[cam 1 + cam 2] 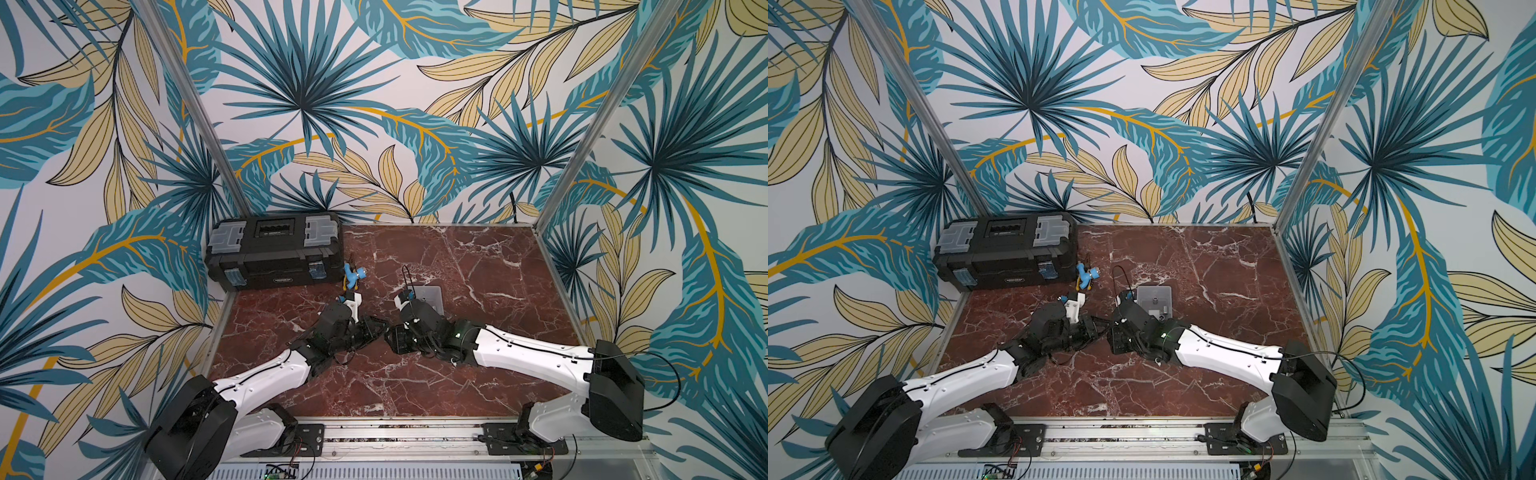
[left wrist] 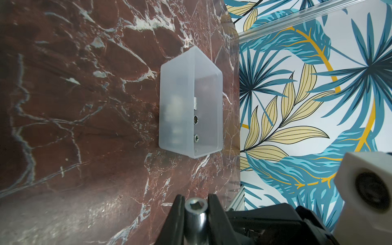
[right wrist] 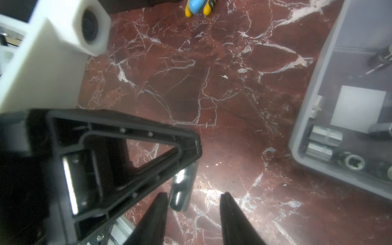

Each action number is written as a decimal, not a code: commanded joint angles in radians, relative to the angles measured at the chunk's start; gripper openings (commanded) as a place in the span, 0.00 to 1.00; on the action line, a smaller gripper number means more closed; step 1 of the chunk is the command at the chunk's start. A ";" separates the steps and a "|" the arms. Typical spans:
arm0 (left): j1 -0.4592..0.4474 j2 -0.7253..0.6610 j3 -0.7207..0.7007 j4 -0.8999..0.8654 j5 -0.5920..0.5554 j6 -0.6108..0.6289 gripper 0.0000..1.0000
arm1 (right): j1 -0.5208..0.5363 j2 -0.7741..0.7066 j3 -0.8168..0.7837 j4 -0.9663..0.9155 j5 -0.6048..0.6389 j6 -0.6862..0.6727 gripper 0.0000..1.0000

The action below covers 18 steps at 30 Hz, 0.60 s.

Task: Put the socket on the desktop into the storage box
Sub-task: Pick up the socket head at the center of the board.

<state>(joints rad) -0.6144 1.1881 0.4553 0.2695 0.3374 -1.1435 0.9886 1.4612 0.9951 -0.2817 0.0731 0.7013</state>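
My left gripper (image 2: pixel 195 201) squeezes the socket (image 3: pixel 182 184); my right gripper (image 3: pixel 194 197) is open, empty, just beside. If they bump, it may fall outside the storage box (image 2: pixel 176 89).

Nothing written can be read with certainty in any view. The black toolbox (image 1: pixel 274 253) carries a small nameplate (image 1: pixel 286 281) low on its front wall, visible in both top views, but its single line of lettering is too small and soft to make out. A thin strip of print (image 1: pixel 274 234) in the recess of the toolbox lid is just as illegible. In the right wrist view, a white square label (image 3: pixel 358 110) lies on the bottom of the storage box (image 3: pixel 318 70), and its face appears blank.
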 commanded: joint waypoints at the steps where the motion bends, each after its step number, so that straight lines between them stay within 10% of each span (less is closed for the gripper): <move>1: 0.004 -0.017 -0.023 0.063 0.030 -0.019 0.00 | 0.006 0.023 0.023 0.020 -0.021 -0.015 0.42; 18: 0.012 -0.049 -0.043 0.051 0.061 0.007 0.00 | 0.002 0.055 0.059 0.002 0.059 -0.018 0.06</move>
<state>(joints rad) -0.6014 1.1603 0.4400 0.3107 0.3672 -1.1625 0.9905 1.5139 1.0363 -0.2749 0.0845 0.6979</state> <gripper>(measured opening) 0.203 0.210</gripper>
